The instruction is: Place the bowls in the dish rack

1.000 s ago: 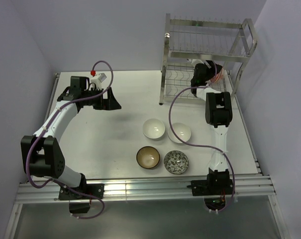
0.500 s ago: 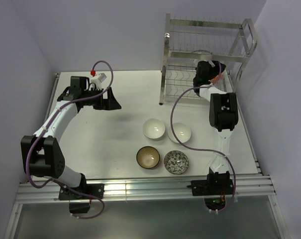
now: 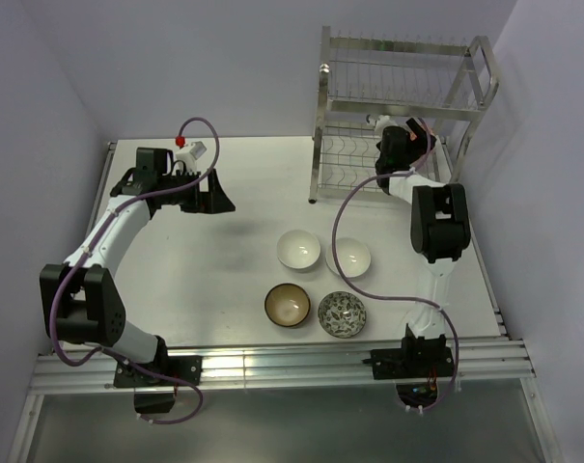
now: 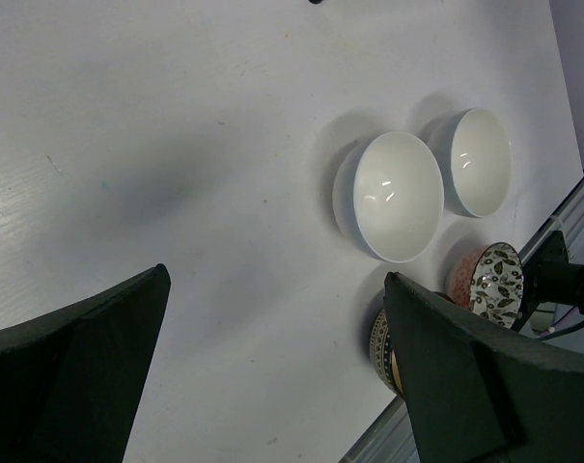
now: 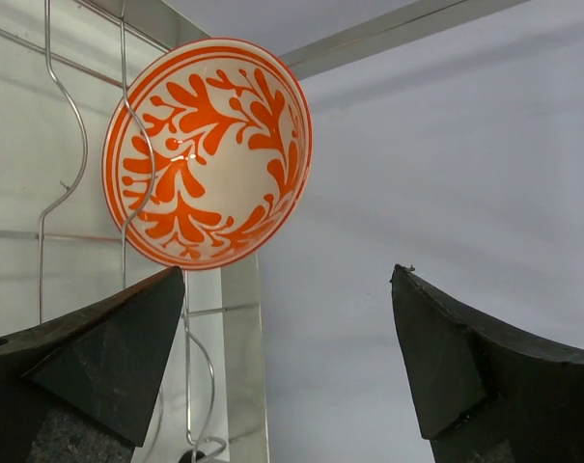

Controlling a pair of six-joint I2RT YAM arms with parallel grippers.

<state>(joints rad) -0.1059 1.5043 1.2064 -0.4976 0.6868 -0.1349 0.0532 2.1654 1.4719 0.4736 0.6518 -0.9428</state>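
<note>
Light was bright and even, coming from above; soft grey shadows lay on the white table (image 3: 195, 289) beside the bowls (image 3: 298, 248); small glints sat on the orange-red bowl (image 5: 207, 152) and one white bowl (image 4: 398, 196); the near dark fingers (image 5: 79, 367) looked slightly out of focus.

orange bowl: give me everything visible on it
The orange bowl is round and glossy, ceramic by the look, cream inside with an orange leaf pattern and orange rim bands. It stands on edge in the dish rack, inside facing the right wrist camera, one curved wire crossing its face. The open right claw is clear of it.
</note>
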